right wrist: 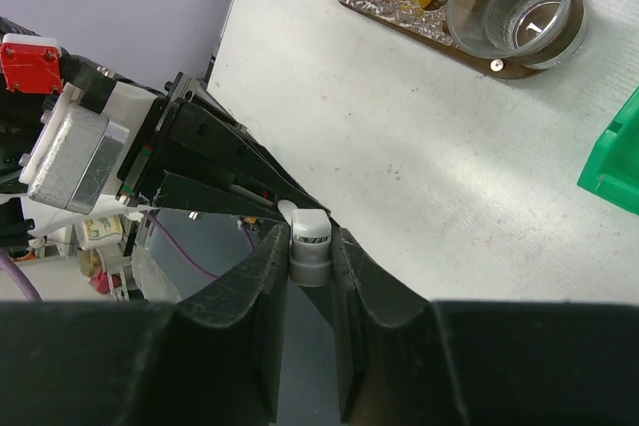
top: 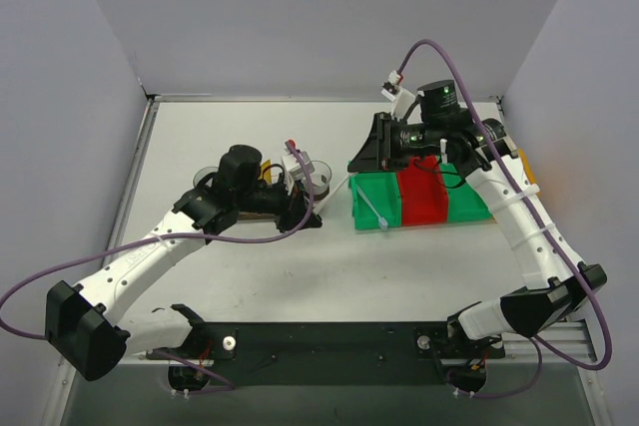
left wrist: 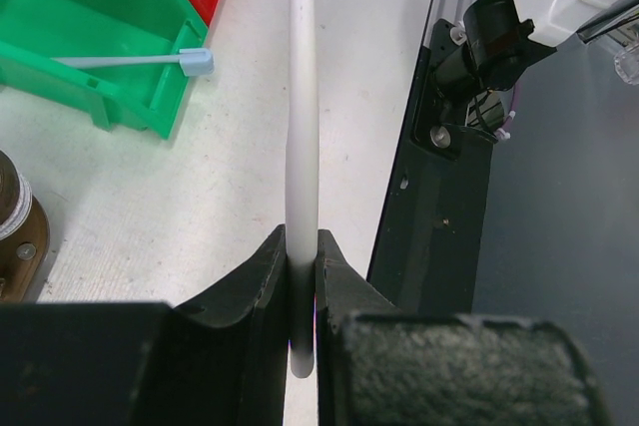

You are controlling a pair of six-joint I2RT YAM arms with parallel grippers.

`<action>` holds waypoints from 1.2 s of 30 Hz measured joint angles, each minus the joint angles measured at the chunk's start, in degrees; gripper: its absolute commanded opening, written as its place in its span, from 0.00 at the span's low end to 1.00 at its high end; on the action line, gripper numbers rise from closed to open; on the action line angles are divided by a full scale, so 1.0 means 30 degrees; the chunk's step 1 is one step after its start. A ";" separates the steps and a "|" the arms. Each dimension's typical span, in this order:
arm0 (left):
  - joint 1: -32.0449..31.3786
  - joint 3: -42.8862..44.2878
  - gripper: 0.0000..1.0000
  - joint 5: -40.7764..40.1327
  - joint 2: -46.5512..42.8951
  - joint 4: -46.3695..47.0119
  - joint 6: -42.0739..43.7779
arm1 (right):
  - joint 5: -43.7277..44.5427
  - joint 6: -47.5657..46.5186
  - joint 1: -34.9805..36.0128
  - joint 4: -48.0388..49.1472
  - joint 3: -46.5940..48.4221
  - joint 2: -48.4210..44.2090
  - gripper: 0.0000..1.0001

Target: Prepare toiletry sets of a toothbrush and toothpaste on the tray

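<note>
Pinching the toothbrush [left wrist: 303,97] lengthwise up mid-frame, your left gripper [left wrist: 303,251] has the tray [left wrist: 22,246] at the left edge; your right gripper [right wrist: 310,264] clamps a white cap [right wrist: 311,231].

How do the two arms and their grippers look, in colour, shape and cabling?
The left arm and the right arm have white links and black joints. A thin purple cable loops along each. The left gripper and right gripper are black, with two wedge-shaped fingers.
</note>
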 measured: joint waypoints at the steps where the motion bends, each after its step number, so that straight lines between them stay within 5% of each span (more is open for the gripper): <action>1: 0.0000 -0.0022 0.00 -0.0036 -0.0015 0.0000 -0.0007 | -0.0007 0.0015 0.0000 0.0015 0.0000 0.0044 0.01; 4: 0.0015 -0.0102 0.05 -0.0219 -0.0131 0.0022 -0.0058 | -0.0029 0.0153 0.0015 0.0066 0.0000 0.0102 0.00; 9: 0.0015 -0.0109 0.47 -0.0539 -0.0313 0.0109 -0.0138 | -0.0153 0.0393 0.0015 0.0423 0.0000 0.0102 0.00; 13: 0.0007 -0.0109 0.60 -0.0685 -0.0379 0.0576 -0.0321 | -0.0182 0.0401 0.0168 0.0481 0.0000 0.0102 0.00; 27: 0.0561 -0.0095 0.65 -0.1035 -0.0663 0.2149 -0.1377 | 0.1603 -0.0612 0.0364 0.0488 0.0000 -0.0073 0.00; 36: 0.2798 -0.0080 0.65 -0.1231 -0.1530 0.2929 -0.2601 | 0.4823 -0.1923 0.1297 0.0474 0.0233 -0.0670 0.00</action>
